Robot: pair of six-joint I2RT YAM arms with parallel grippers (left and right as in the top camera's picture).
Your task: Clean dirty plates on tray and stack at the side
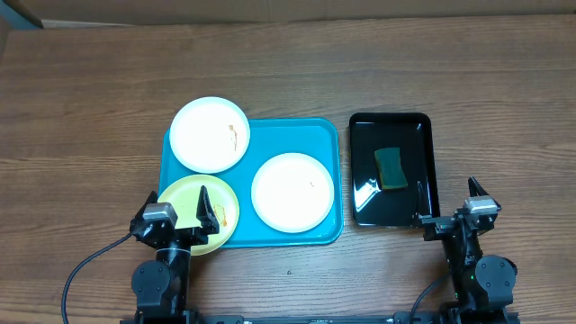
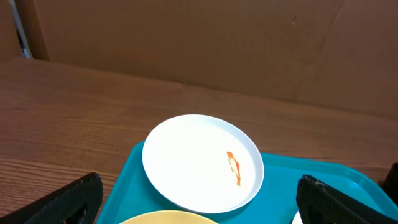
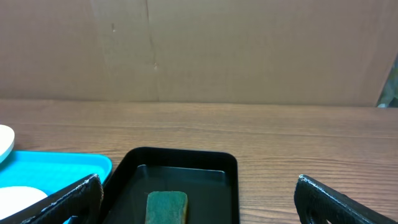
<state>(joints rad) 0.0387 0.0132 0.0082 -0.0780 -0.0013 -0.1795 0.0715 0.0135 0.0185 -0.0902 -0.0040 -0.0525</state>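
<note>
Because cleaning looks not yet begun, both arms sit at the table's near edge with jaws spread wide and empty. The left gripper [image 1: 175,198] is over the yellow-green plate [image 1: 184,200], and the right gripper [image 1: 450,203] faces the sponge [image 1: 390,168] in the black tray [image 1: 360,126], probably its tool. The turquoise tray [image 1: 328,135] lies centre-left, long axis left-to-right. It carries that plate at its near-left corner, a smeared white plate [image 1: 210,135] overhanging its far-left corner, and another white plate [image 1: 291,192] on the right.

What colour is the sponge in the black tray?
The sponge is green; the overhead view shows it best.
</note>
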